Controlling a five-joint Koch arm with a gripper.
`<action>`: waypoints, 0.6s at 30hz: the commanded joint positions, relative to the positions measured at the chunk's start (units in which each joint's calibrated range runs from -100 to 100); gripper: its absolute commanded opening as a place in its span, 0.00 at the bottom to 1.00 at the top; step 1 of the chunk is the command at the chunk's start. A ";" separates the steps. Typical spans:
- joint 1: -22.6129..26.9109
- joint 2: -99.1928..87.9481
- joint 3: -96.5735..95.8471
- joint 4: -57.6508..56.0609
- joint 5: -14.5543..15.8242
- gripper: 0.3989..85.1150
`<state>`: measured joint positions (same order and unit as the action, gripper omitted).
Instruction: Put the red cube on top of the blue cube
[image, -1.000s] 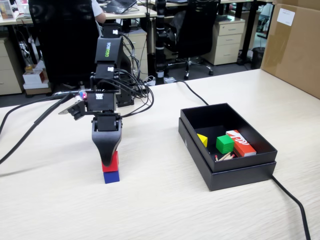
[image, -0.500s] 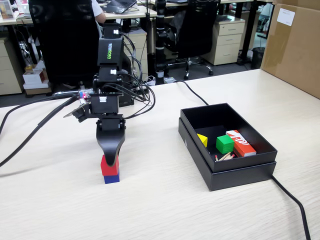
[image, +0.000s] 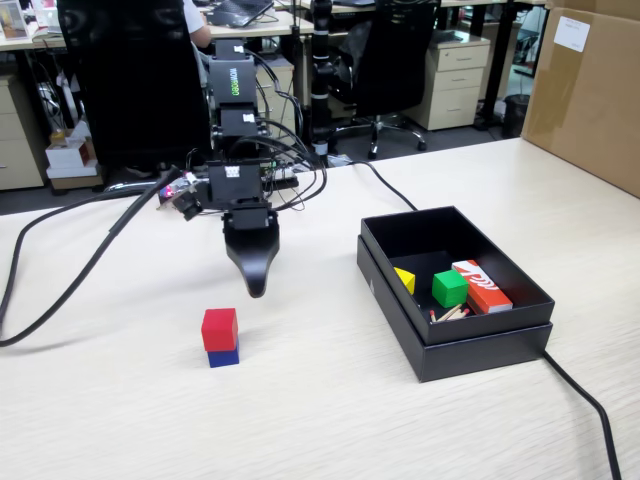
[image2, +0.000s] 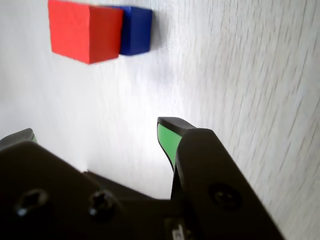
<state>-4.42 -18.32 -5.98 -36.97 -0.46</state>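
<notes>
**Fingers apart, holding nothing**

Our gripper's (image: 254, 290) fingers (image2: 167, 137) hang apart above the worktop (image: 330, 420). We count one red cube (image: 219, 328) atop one blue cube (image: 224, 356). Beside: one black box (image: 480, 345) holding one green cube (image: 449, 288).

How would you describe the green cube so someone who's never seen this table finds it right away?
Find the open black box at the right in the fixed view. Inside sits the green cube, between a yellow piece and a longer orange-red box. It alone is plain green.
</notes>
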 joint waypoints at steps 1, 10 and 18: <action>1.76 -7.90 -0.55 -0.48 1.07 0.56; 3.91 -28.21 -23.76 9.20 1.76 0.56; 3.57 -46.92 -44.52 18.70 1.03 0.56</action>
<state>-0.76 -57.93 -49.34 -20.87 0.71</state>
